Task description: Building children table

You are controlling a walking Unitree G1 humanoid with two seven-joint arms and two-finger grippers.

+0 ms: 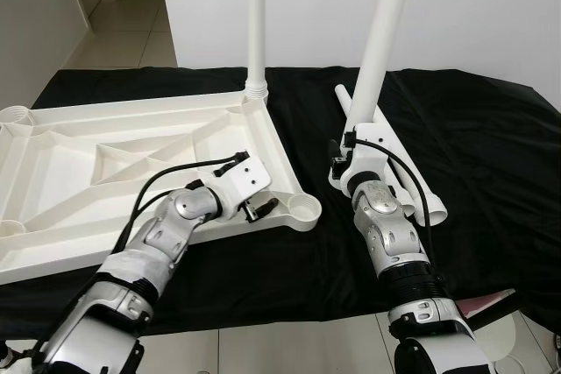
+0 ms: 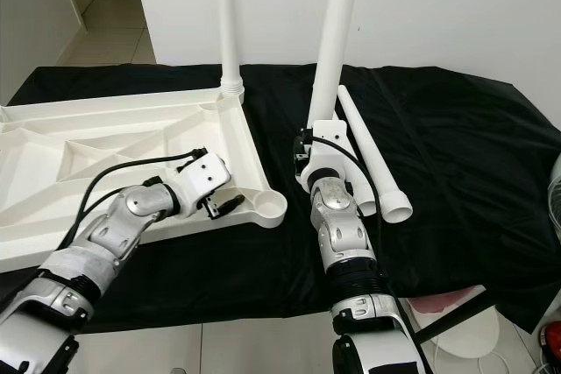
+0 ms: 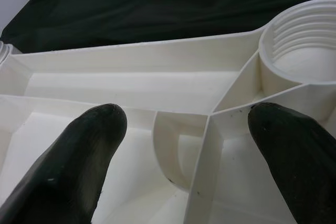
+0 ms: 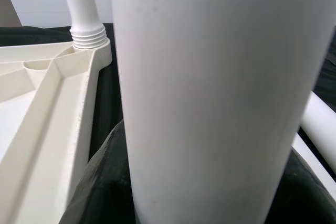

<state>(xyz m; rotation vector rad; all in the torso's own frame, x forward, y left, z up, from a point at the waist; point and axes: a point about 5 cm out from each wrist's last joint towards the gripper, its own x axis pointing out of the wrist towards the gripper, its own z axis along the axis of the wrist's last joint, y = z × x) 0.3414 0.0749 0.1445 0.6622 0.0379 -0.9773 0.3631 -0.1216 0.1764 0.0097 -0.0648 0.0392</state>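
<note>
Right gripper [image 1: 349, 148] clamps an upright table leg [image 1: 379, 37]. Left gripper [image 1: 259, 208], jaws apart, straddles a tabletop [image 1: 79, 172] rib beside the empty socket [image 1: 302, 210].

- The tabletop [image 1: 105, 155] is plain white, ribs and all.
- The leg [image 1: 257, 24] standing in its corner at 12 o'clock is white.
- The leg [image 1: 381, 32] held upright is white too; so is the one lying flat [image 2: 372, 159] at 3 o'clock.
- The cloth [image 1: 491, 155] is solid black, no pattern.
- Both arms are silver, with black fingers [image 3: 68, 171] and black cables.
- The wall [image 1: 491, 6] is white; the floor [image 1: 123, 32] is pale tile.
</note>
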